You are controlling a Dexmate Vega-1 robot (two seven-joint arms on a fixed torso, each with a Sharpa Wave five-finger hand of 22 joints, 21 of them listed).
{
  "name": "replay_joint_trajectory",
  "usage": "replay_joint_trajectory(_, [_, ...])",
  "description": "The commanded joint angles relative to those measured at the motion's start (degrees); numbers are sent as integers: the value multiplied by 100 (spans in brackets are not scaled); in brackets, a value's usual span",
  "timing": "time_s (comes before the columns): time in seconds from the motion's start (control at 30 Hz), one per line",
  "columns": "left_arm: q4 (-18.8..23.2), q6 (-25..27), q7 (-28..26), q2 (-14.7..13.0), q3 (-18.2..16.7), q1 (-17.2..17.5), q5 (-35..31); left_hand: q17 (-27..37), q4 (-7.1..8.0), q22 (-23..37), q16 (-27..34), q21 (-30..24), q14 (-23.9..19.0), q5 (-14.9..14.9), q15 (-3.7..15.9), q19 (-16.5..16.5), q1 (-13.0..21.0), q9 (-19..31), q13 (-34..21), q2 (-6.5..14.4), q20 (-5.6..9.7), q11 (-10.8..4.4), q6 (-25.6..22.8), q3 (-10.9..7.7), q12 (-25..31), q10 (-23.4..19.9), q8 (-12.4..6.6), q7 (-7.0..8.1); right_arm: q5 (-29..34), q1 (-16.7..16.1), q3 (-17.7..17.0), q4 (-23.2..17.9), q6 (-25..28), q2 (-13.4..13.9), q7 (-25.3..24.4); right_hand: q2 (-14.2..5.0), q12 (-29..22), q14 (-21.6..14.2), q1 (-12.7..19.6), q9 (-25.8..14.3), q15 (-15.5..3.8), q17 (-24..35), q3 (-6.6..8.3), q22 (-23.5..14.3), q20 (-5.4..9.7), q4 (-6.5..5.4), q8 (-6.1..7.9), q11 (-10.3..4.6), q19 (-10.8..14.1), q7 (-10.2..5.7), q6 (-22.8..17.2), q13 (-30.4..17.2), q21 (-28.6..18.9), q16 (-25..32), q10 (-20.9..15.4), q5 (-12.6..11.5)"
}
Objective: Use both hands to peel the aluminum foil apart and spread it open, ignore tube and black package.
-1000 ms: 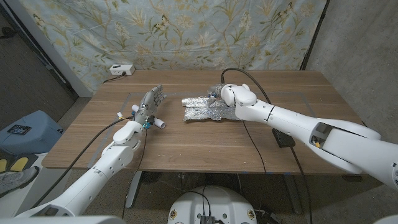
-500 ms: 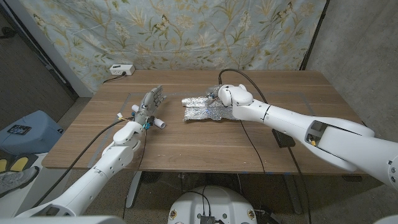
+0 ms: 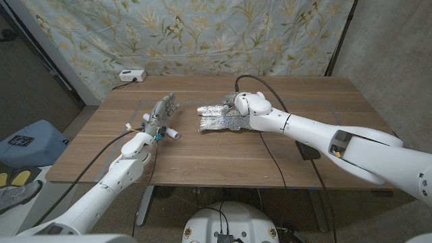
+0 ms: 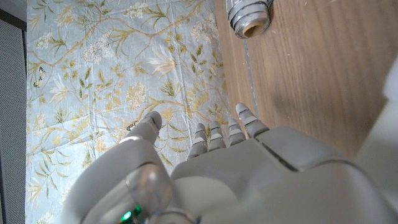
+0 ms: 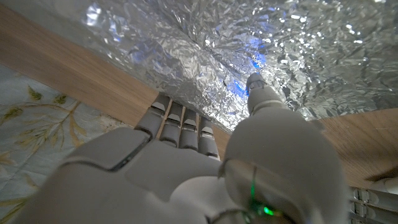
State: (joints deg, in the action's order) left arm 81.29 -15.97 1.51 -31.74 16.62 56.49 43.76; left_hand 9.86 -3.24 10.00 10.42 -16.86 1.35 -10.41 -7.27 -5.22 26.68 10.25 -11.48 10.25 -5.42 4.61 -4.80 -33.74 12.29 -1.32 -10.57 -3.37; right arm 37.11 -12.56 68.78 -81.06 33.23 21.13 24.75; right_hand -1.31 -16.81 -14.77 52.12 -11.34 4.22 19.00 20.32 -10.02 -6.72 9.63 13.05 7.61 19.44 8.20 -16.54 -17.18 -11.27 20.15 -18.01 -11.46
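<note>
The crumpled aluminum foil (image 3: 217, 119) lies on the wooden table (image 3: 223, 158) a little right of the middle. My right hand (image 3: 237, 102) is at the foil's far right part. In the right wrist view its fingers (image 5: 180, 124) run up to the edge of the foil (image 5: 298, 43) and their tips are hidden by it, while the thumb tip lies over the sheet. Whether it grips is unclear. My left hand (image 3: 163, 113) stands apart to the left of the foil, fingers (image 4: 217, 134) straight and apart, holding nothing.
A small white tube (image 3: 173, 134) lies just right of my left hand; the foil roll's end (image 4: 250, 15) shows in the left wrist view. A black package (image 3: 308, 150) sits under my right forearm. A black cable (image 3: 260, 78) crosses the back; a white power strip (image 3: 131, 75) lies far left.
My right hand has shifted slightly leftward at the foil. The foil and my left hand have stayed where they were.
</note>
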Motion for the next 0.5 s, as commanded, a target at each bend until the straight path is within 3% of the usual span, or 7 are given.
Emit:
replay_joint_trajectory(0.03, [74,-41,73,-50,-52,92,62,19,1,21,9,29,10,-56,-31,-2,21,19,4,63,-33,36,24,-22,-11,22,6,-1,39,19,93,31,119,-100,-66,-14,-79,-125,80,-37,-59,59,29,-7,-2,-15,65,-23,69,19,-116,-54,-54,88,-107,19])
replay_joint_trajectory(0.3, [108,-23,30,-68,-85,140,85,18,3,21,8,43,17,-57,-30,-2,25,18,5,65,-30,36,37,-25,-12,26,9,-6,32,37,142,148,69,-189,-192,-38,-230,-306,174,-61,-142,164,23,-10,39,-16,94,-94,154,-6,-278,-156,-75,209,-258,29])
replay_joint_trajectory(0.5, [116,-30,41,-76,-96,171,101,18,8,22,4,62,30,-57,-37,14,25,18,7,66,-40,37,73,-25,-17,39,20,13,13,48,175,360,-26,-265,-342,-63,-408,-470,265,-87,-288,271,7,-13,73,-20,109,-196,217,-116,-418,-283,-87,323,-407,43])
